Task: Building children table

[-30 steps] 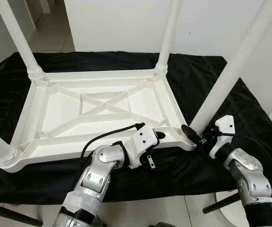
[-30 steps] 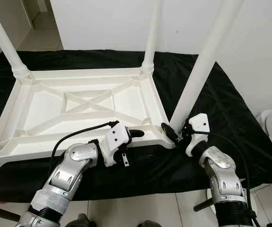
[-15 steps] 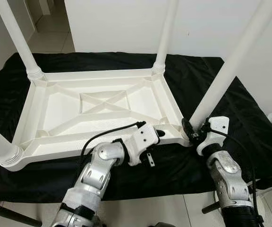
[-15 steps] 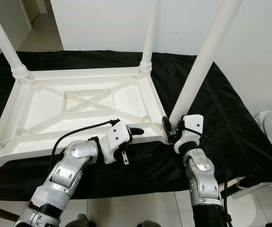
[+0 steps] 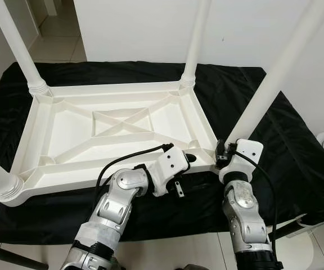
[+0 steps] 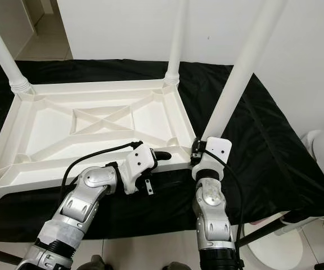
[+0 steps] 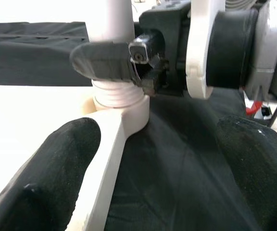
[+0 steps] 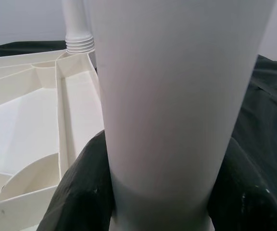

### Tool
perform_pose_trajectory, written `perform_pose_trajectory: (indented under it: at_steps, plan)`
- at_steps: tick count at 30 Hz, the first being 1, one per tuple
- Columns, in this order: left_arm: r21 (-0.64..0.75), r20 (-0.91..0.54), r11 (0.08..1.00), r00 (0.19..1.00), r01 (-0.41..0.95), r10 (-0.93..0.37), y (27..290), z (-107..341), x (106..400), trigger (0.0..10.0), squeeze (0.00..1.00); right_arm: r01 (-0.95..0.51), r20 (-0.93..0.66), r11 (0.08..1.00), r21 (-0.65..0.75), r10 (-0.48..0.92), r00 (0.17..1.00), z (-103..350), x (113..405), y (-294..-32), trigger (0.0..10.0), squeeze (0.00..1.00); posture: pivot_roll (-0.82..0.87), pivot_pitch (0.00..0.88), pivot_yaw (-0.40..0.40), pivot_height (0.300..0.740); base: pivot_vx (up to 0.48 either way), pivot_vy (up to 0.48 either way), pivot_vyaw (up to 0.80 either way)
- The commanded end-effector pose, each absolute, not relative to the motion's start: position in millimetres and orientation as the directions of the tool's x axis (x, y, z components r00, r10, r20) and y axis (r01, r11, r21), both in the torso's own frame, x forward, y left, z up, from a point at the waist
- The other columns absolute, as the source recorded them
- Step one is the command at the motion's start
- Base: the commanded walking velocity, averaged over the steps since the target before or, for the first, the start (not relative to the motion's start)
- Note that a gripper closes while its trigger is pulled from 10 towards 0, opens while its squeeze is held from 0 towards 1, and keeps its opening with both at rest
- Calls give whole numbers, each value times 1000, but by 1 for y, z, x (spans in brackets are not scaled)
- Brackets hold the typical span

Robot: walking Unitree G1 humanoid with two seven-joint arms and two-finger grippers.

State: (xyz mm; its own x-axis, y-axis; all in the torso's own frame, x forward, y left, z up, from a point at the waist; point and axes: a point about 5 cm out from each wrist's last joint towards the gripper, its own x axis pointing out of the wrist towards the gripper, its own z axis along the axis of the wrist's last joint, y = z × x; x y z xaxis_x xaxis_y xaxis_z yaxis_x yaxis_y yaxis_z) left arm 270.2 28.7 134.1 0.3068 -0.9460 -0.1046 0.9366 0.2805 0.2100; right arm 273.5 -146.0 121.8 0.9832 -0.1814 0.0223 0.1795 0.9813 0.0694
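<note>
**Steadying the last leg**

While the white children's table (image 5: 117, 126) lies upside down on a black cloth (image 5: 297, 152), the right claw (image 8: 160, 192) is clamped around the base of the near-right leg (image 5: 274, 84), likely to seat it in its corner socket. The left claw (image 7: 157, 159), fingers apart, straddles the table's near rim beside that corner, probably bracing it. Three other legs already stand upright.
</note>
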Motion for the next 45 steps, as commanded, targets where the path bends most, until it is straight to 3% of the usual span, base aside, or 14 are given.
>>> perform_pose_trajectory:
  at_steps: [1, 2, 3, 4, 5, 10, 11, 12, 13, 32, 33, 36, 37, 45]
  plan:
    - [232, -68, 466, 492, 854, -868, 31, 135, 280, 10000, 0, 178, -65, 979, 103, -172, 983, 106, 269, -133, 10000, 0, -7, 0, -35, 740, 0, 0, 0]
    - [231, -67, 465, 491, 854, -868, 31, 135, 281, 10000, 0, 181, -57, 978, 103, -176, 983, 108, 269, -136, 10000, 0, -8, 0, -35, 740, 0, 0, 0]
    - [232, -67, 465, 490, 855, -869, 31, 135, 281, 10000, 0, 182, -48, 977, 111, -178, 983, 110, 269, -138, 10000, 596, -7, 0, -38, 740, 0, 0, 0]
    - [232, -67, 465, 490, 855, -869, 31, 135, 281, 10000, 0, 182, -48, 977, 111, -178, 983, 110, 269, -138, 10000, 596, -7, 0, -38, 740, 0, 0, 0]
    - [234, -67, 463, 489, 855, -870, 32, 135, 281, 10000, 0, 153, -26, 980, 124, -151, 988, 114, 267, -141, 10000, 1000, -6, 0, -39, 740, 0, 0, 0]
    - [235, -66, 464, 490, 854, -869, 32, 135, 281, 10000, 0, 108, -2, 988, 113, -108, 994, 117, 265, -146, 10000, 1000, -4, 0, -41, 740, 0, 0, 0]
    - [232, -66, 463, 488, 856, -870, 33, 135, 281, 10000, 0, 38, 8, 995, 89, -39, 999, 118, 263, -149, 10000, 773, -6, 0, -42, 740, 0, 0, 0]
    - [232, -66, 463, 488, 856, -870, 33, 135, 281, 10000, 0, 38, 8, 995, 89, -39, 999, 118, 263, -149, 10000, 773, -6, 0, -42, 740, 0, 0, 0]
    - [230, -67, 460, 485, 858, -872, 33, 135, 280, 10000, 0, 1, 18, 997, 74, -2, 1000, 119, 263, -151, 10000, 0, -11, 0, -43, 740, 0, 0, 0]
    - [239, -53, 441, 465, 865, -884, 27, 138, 281, 10000, 0, -348, 2, 924, -160, 353, 936, 134, 290, -197, 10000, 0, -12, 0, -42, 740, 0, 0, 0]
    - [240, -51, 440, 464, 865, -884, 26, 139, 280, 10000, 0, -400, -9, 901, -167, 405, 914, 135, 292, -196, 4980, 0, -6, 0, -41, 740, 0, 0, 0]
    - [241, -49, 439, 463, 865, -885, 26, 140, 280, 10000, 0, -443, -16, 881, -167, 447, 894, 135, 293, -194, 3804, 0, -4, 0, -42, 740, 0, 0, 0]
    - [242, -47, 440, 464, 865, -885, 26, 140, 280, 10000, 0, -485, -32, 857, -173, 488, 872, 135, 294, -193, 0, 0, 1, 0, -45, 740, 0, 0, 0]
    - [243, -39, 450, 473, 859, -880, 26, 143, 281, 10000, 0, -568, -92, 811, -139, 560, 823, 126, 293, -193, 0, 0, 9, 0, -51, 740, 0, 0, 0]
